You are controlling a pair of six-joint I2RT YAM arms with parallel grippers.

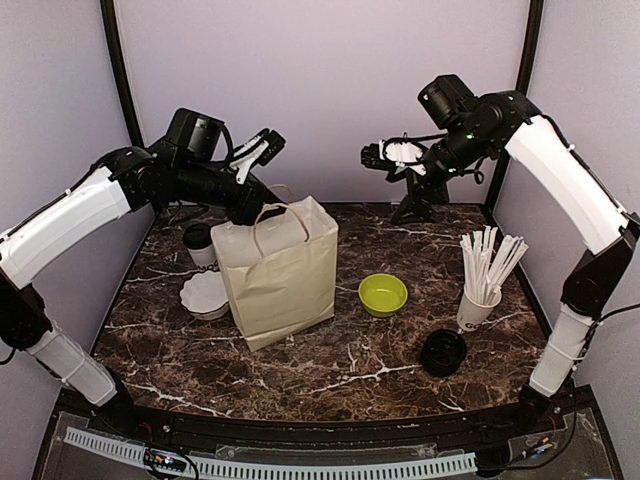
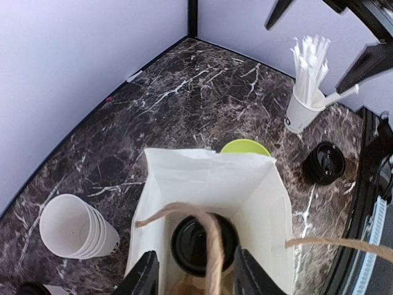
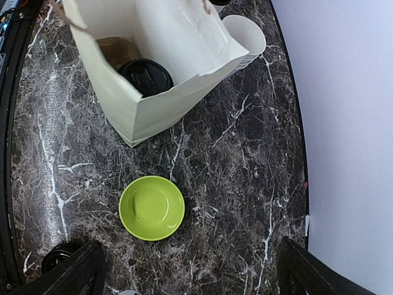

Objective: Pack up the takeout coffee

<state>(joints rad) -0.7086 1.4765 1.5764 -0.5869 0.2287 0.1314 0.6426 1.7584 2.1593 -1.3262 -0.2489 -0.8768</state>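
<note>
Enclosing lilac walls (image 1: pixel 330 90), marble table (image 1: pixel 330 372)

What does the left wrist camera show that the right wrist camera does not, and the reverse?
Only the left wrist view shows the white cup of sticks standing on the table. Only the right wrist view shows the whole green bowl, empty; the left one catches just its rim behind the bag. Both show the open paper bag with a black-lidded coffee cup inside, the stack of white cups beside it, and a loose black lid on the table.
</note>
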